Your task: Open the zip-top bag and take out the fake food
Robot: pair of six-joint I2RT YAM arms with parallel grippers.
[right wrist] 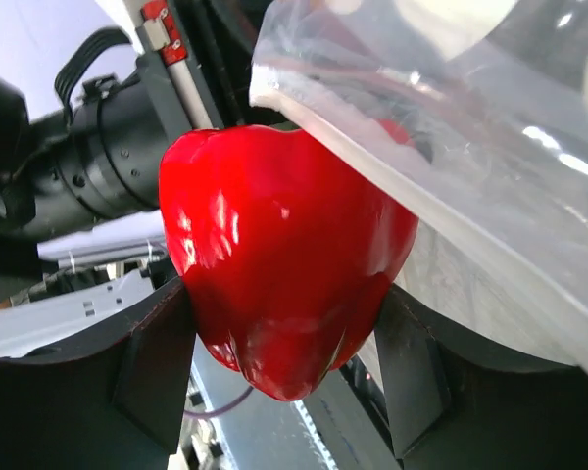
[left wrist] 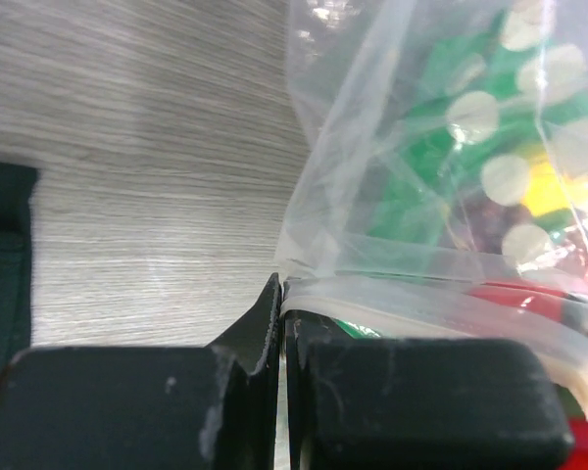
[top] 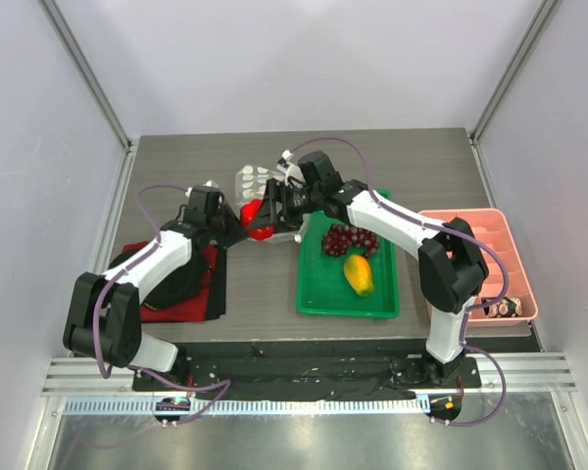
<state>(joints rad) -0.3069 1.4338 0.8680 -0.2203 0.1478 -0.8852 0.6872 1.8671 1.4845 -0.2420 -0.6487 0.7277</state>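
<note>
1. Top view:
   - The zip-top bag (top: 258, 181) is at about 11 o'clock from frame centre, bunched up over the bench (top: 176, 166).
   - The glossy red piece (top: 258, 223) is at the bag's 6 o'clock, right at its mouth. I can't tell whether it is fully out.
2. Top view, arms:
   - The left end effector (top: 233, 227) comes in from the bag's 7 o'clock.
   - The right end effector (top: 272, 210) is at the bag's 5 o'clock, against the red piece.
3. Top view, rest:
   - A green tray (top: 318, 294) lies at 4 o'clock from the bag.
   - The grape cluster (top: 349, 239) is at the tray's 12 o'clock end. The yellow piece (top: 358, 274) is just beside it at its 6 o'clock.
   - A pink bin (top: 480, 235) is at the tray's 3 o'clock.
   - A red cloth (top: 176, 305) with a black cloth (top: 181, 282) on it lies under the left arm, at 8 o'clock.
4. Left wrist:
   - The left end effector (left wrist: 281, 304) is clamped narrow on the bag's (left wrist: 421, 147) zip strip corner, with the fingers pressed together.
   - The bag fans out toward 1 o'clock. Green, yellow and dark blurs show through it, with red along the strip at 3 o'clock.
   - The bench (left wrist: 147, 147) fills 10 o'clock.
5. Right wrist:
   - The right end effector (right wrist: 284, 352) is holding the glossy red piece (right wrist: 284, 245). It is spread wide, with one finger (right wrist: 152, 362) on each flank.
   - The bag's (right wrist: 451, 147) strip edge touches the piece at its 1 o'clock.
   - The left arm (right wrist: 88, 166) is behind, at 9 o'clock.
</note>
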